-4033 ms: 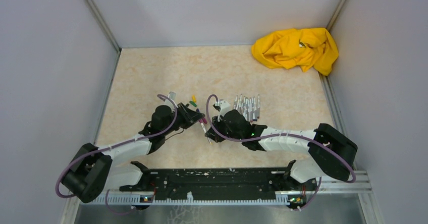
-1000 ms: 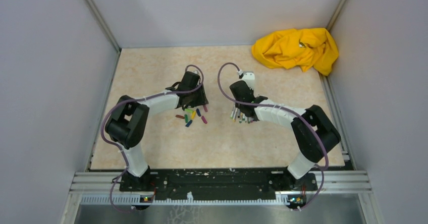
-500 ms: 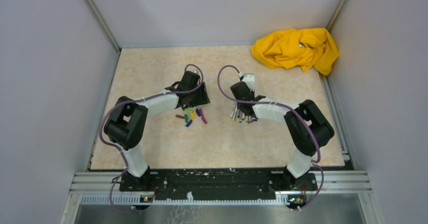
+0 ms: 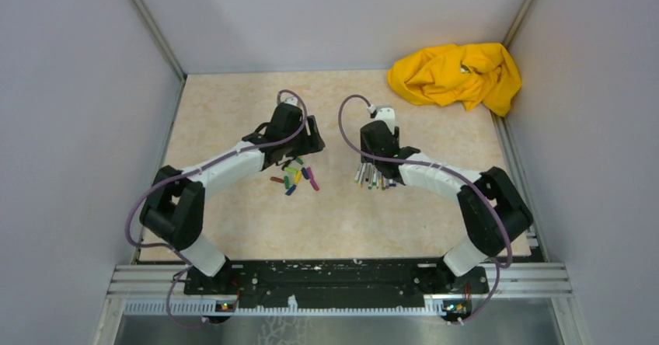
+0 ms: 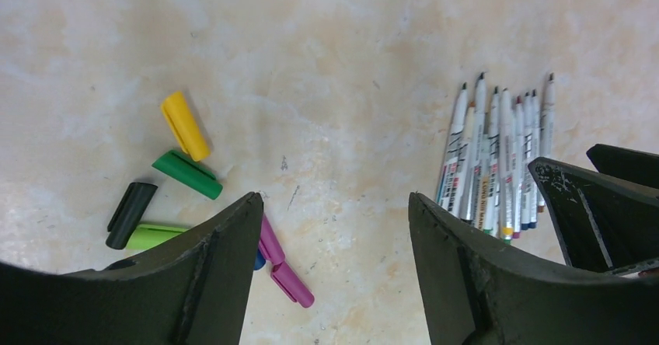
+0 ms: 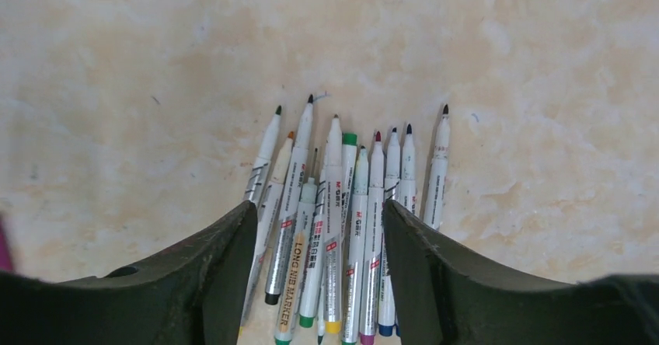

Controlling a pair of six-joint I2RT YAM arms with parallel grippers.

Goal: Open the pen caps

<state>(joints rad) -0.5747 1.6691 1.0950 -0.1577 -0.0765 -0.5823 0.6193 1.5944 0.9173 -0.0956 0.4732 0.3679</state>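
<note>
Several loose pen caps [image 4: 294, 178] lie in a small heap left of centre. The left wrist view shows a yellow cap [image 5: 185, 125], a green cap [image 5: 186, 174], a black cap [image 5: 130, 214] and magenta caps [image 5: 284, 267]. The uncapped pens [image 4: 373, 175] lie side by side to their right, tips pointing away, and appear as pens [image 5: 497, 158] and pens [image 6: 342, 221] in the wrist views. My left gripper [image 4: 301, 149] [image 5: 334, 199] hovers open above the table just right of the caps, holding nothing. My right gripper [image 4: 381, 158] [image 6: 318, 205] hangs open over the pens, empty.
A crumpled yellow cloth [image 4: 457, 73] lies in the far right corner. Grey walls close the table on three sides. A black rail [image 4: 342, 279] with the arm bases runs along the near edge.
Both grippers have opened wide over the last second. The left one let go at the cap heap, the right one at the pen row. Both wrists have drifted slightly toward the far wall.
</note>
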